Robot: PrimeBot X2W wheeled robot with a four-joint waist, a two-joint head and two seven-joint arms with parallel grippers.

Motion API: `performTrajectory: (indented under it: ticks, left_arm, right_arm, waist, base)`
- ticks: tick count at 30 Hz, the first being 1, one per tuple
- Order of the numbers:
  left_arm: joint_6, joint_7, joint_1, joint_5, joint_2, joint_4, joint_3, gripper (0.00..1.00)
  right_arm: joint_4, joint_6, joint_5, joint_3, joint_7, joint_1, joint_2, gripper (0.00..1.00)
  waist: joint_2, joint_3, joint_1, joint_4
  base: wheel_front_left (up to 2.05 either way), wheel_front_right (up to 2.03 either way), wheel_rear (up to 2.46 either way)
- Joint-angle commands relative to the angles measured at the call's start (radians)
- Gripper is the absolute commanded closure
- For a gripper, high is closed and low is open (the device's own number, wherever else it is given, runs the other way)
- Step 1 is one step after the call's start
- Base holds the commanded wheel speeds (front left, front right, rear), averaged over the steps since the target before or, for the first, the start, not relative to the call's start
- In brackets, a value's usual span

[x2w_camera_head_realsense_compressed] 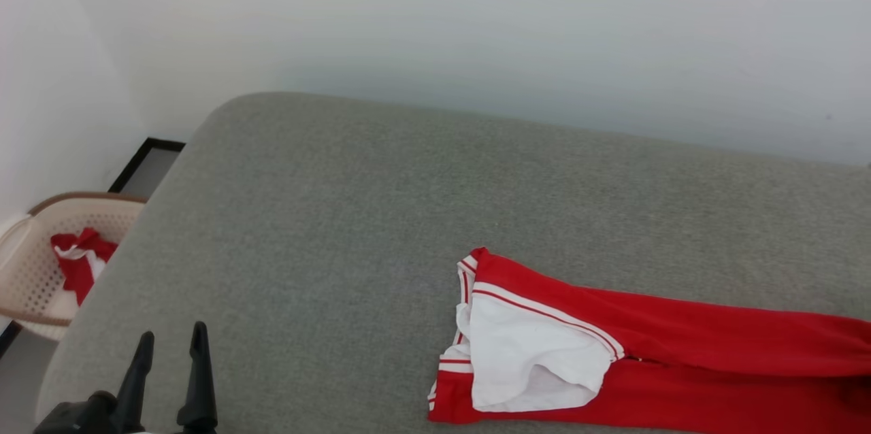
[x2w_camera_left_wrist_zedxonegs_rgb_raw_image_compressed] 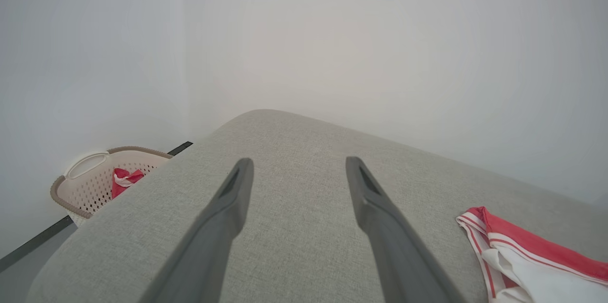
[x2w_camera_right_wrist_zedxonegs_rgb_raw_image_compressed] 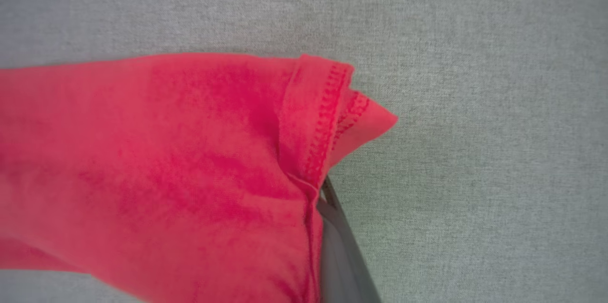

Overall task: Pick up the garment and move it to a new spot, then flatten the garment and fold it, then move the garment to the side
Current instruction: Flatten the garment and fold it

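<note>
The garment lies on the grey cushioned surface at the lower right, stretched out as a long red band. Its white sleeve with striped trim is at the left end, and its lettering is hidden. In the right wrist view the red hem of the garment bunches at my right gripper. One dark finger shows beside the cloth, the other is covered, and the jaws look shut on the hem. My left gripper stands open over bare cushion at the lower left, well apart from the garment. Nothing is between the left gripper's fingers.
A beige perforated basket stands on the floor beyond the cushion's left edge, holding a smaller red-and-white cloth. The left wrist view shows the same basket at its left. A white wall runs behind the cushion.
</note>
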Motion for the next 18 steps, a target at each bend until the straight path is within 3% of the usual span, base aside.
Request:
performTrajectory:
  ticks: [1,9,18]
  left_arm:
    - [-0.005,0.001,0.012,0.005,-0.001,0.002,0.002,0.00]
    - [0.003,0.005,0.023,-0.002,0.001,0.006,-0.004,0.00]
    - [-0.004,0.015,0.013,-0.008,-0.009,0.008,-0.029,0.00]
  right_arm:
    - [-0.007,-0.001,0.006,0.005,0.001,0.005,-0.001,1.00]
    - [-0.145,-0.001,0.131,0.018,0.056,0.022,0.048,1.00]
    - [-0.270,-0.001,0.133,0.051,0.081,-0.006,0.205,1.00]
  waist:
    - [-0.0001,-0.008,0.0000,-0.010]
    - [-0.0001,-0.035,0.0000,-0.032]
    - [-0.0001,-0.052,0.0000,-0.012]
  base:
    - [0.00,0.00,0.00]
    - [0.00,0.00,0.00]
    - [0.00,0.00,0.00]
